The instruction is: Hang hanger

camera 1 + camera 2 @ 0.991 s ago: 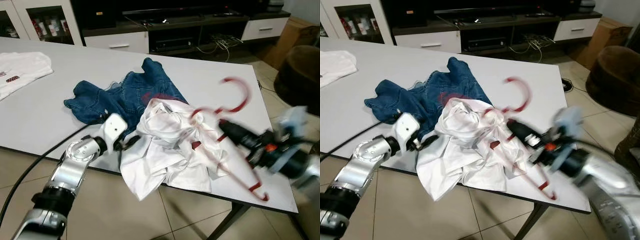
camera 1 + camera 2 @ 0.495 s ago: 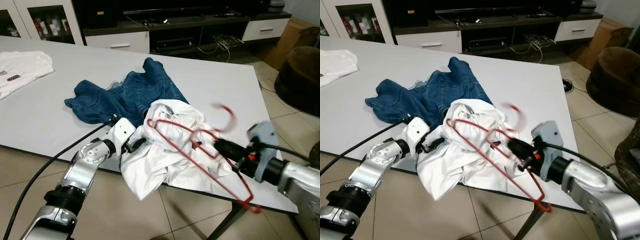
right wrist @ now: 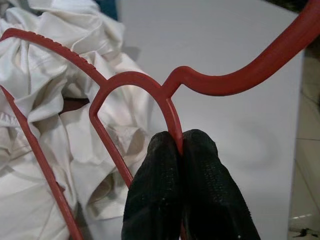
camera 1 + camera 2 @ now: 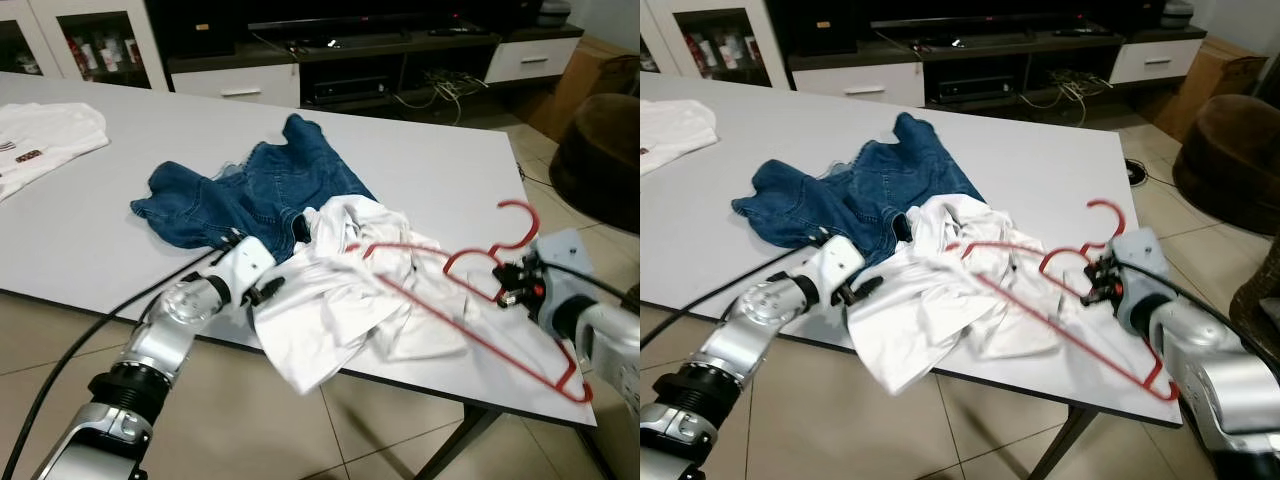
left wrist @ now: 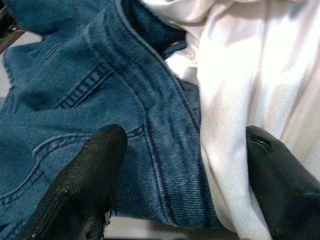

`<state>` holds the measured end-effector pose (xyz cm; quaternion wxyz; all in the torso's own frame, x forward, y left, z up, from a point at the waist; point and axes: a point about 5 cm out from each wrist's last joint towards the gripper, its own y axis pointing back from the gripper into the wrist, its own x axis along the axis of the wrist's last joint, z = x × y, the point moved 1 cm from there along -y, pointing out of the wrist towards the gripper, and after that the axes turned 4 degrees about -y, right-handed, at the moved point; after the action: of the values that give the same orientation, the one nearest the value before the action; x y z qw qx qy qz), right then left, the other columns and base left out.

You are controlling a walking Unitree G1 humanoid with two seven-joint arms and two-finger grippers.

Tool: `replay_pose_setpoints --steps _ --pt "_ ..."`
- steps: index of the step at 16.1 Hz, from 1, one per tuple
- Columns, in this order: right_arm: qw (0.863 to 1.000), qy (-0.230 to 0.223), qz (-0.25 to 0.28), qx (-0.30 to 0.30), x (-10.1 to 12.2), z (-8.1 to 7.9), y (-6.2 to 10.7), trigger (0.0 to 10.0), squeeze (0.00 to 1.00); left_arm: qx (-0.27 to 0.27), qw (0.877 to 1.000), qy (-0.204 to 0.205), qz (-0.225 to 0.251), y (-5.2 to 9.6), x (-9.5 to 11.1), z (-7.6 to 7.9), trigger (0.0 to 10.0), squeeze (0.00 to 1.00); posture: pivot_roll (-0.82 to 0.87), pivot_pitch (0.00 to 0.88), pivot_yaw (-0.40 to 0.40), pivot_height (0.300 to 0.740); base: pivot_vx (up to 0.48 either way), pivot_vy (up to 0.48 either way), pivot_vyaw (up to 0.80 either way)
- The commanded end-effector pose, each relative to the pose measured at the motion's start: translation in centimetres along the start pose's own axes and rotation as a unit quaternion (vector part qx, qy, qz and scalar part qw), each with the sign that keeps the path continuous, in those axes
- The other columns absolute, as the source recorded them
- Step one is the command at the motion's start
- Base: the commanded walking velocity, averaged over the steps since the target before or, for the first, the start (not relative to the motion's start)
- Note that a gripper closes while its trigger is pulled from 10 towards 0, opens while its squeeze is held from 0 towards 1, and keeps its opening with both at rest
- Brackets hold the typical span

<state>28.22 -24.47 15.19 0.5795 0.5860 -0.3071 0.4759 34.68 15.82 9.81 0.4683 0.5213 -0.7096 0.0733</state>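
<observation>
A red plastic hanger slants over the table's right front corner. Its far end reaches over a crumpled white shirt, and its hook points up. My right gripper is shut on the hanger's inner loop just below the hook; in the right wrist view the fingers pinch the red bar. My left gripper is open at the table's front edge. Its fingers straddle the seam where blue jeans meet the white shirt.
The blue jeans lie bunched behind the shirt on the white table. Another white garment lies at the far left. A dark TV cabinet stands behind, and a brown pouf is at the right on the tiled floor.
My right gripper has drawn the hanger to the right, most of it off the white shirt, and it now lies lower and flatter. The shirt has shifted slightly to the right. The left gripper has stayed by the shirt's edge.
</observation>
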Motion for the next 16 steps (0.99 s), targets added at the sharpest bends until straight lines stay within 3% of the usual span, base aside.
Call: replay_pose_setpoints --steps 1,4,8,9,11,14,16 --pt "0.999 0.001 -0.002 -0.047 -0.1 1.3 0.0 10.0 0.0 0.003 1.0 -0.008 -0.012 0.2 -0.4 -0.2 10.0 0.0 -0.02 0.031 0.007 0.74 0.0 0.0 0.0" --pt "0.997 -0.004 0.004 -0.073 0.1 1.9 -0.2 10.0 0.0 0.012 0.999 -0.01 -0.031 0.6 -1.0 -0.9 10.0 0.0 -0.01 0.03 0.005 0.74 0.0 0.0 0.0" --pt "0.996 -0.008 0.017 -0.087 0.5 2.0 -0.6 10.0 0.0 0.054 0.994 -0.02 -0.093 2.6 -3.5 -4.2 10.0 0.0 -0.01 0.033 0.006 0.74 0.0 0.0 0.0" --pt "0.995 -0.022 0.026 -0.098 0.6 2.3 -0.7 10.0 0.0 0.069 0.991 -0.024 -0.115 3.7 -4.6 -5.5 10.0 0.0 0.0 0.034 0.007 0.74 0.0 0.0 0.0" --pt "0.992 -0.042 0.042 -0.109 1.1 2.6 -0.8 10.0 0.0 0.086 0.986 -0.028 -0.137 4.7 -5.5 -6.6 10.0 0.0 0.01 0.032 0.009 0.74 0.0 0.0 0.0" --pt "0.993 -0.046 0.067 -0.09 2.0 1.9 -1.1 10.0 0.0 0.092 0.988 -0.026 -0.122 4.2 -4.8 -6.6 10.0 0.0 0.01 0.029 0.007 0.74 0.0 0.0 0.0" --pt "0.992 -0.051 0.099 -0.061 3.4 0.8 -1.1 10.0 0.0 0.078 0.993 -0.021 -0.082 2.6 -3.2 -5.0 10.0 0.0 0.01 0.026 0.009 0.74 0.0 0.0 0.0"
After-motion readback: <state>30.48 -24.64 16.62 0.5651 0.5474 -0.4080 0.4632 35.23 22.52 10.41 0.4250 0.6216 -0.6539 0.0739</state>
